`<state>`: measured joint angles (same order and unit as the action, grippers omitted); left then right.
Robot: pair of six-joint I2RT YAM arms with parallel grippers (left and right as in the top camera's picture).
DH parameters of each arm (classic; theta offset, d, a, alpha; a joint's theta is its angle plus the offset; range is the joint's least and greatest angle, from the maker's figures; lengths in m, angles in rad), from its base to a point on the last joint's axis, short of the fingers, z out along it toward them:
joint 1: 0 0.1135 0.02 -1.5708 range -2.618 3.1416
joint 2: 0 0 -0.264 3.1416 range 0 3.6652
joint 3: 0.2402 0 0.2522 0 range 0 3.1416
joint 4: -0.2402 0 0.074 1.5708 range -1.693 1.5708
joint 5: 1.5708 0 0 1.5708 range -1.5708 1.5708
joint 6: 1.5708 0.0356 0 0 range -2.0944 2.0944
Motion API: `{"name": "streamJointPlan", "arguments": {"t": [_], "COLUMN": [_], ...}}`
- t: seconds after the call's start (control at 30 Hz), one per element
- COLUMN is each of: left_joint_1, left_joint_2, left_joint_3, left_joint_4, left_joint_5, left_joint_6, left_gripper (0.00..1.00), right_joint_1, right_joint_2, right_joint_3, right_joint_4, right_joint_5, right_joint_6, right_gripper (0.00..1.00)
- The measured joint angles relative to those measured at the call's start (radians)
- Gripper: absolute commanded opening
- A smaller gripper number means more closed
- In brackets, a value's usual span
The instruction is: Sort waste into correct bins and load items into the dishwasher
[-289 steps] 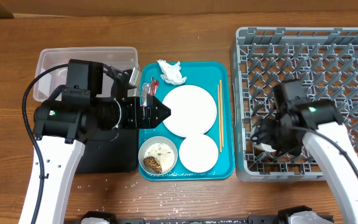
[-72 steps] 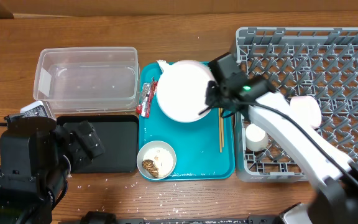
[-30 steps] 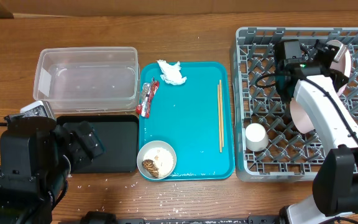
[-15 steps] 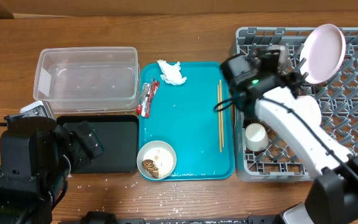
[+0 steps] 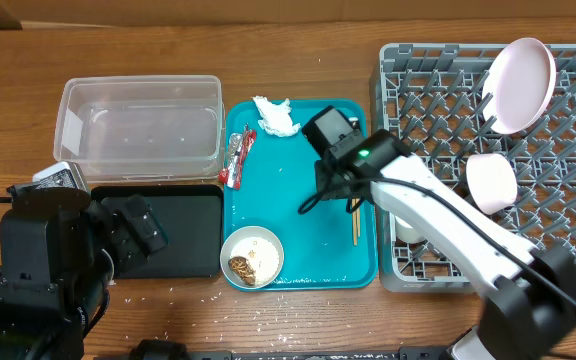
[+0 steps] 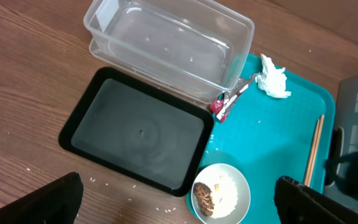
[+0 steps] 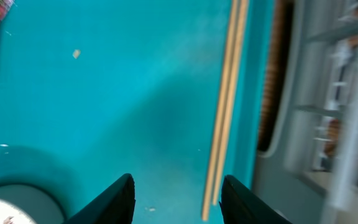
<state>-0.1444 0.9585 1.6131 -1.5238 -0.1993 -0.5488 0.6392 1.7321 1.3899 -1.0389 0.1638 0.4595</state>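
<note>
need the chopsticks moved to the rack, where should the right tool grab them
Grip the chopsticks near mid-length, both together, coming straight down with the jaws across their width. They lie flat, side by side, close to the teal tray's right rim, so a low approach from the side looks blocked.

Tub (image 5: 69,130) behind flat tray (image 5: 194,236), serving tray (image 5: 288,190) right of both, rack (image 5: 438,100) rightmost.

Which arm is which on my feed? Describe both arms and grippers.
The right arm has white curved links, a black wrist block with a green light and a thin black cable. The left arm shows as a bulky black housing. The left gripper and right gripper both have plain black fingers.
</note>
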Motion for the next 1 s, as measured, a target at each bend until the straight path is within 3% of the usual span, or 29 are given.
{"name": "streamJointPlan", "arguments": {"t": [0.23, 0.67, 0.77, 0.93, 1.0], "left_joint_1": [0.0, 0.0, 0.0, 0.0, 0.0], "left_joint_2": [0.0, 0.0, 0.0, 0.0, 0.0], "left_joint_3": [0.0, 0.0, 0.0, 0.0, 0.0], "left_joint_4": [0.001, 0.0, 0.0, 0.0, 0.0], "left_joint_5": [0.0, 0.0, 0.0, 0.0, 0.0], "left_joint_6": [0.0, 0.0, 0.0, 0.0, 0.0], "left_gripper": [1.0, 1.0, 1.0, 1.0, 1.0], "right_joint_1": [-0.036, -0.098, -0.101, -0.102, -0.101], "right_joint_2": [0.154, 0.267, 0.283, 0.291, 0.291], "right_joint_3": [-0.01, -0.011, -0.011, -0.011, -0.011], "right_joint_4": [0.037, 0.086, 0.089, 0.1, 0.1], "right_joint_5": [-0.04, -0.027, -0.032, -0.086, -0.105], "right_joint_6": [0.0, 0.0, 0.001, -0.008, -0.01], "right_gripper": [0.45, 0.4, 0.28, 0.22, 0.11]}}
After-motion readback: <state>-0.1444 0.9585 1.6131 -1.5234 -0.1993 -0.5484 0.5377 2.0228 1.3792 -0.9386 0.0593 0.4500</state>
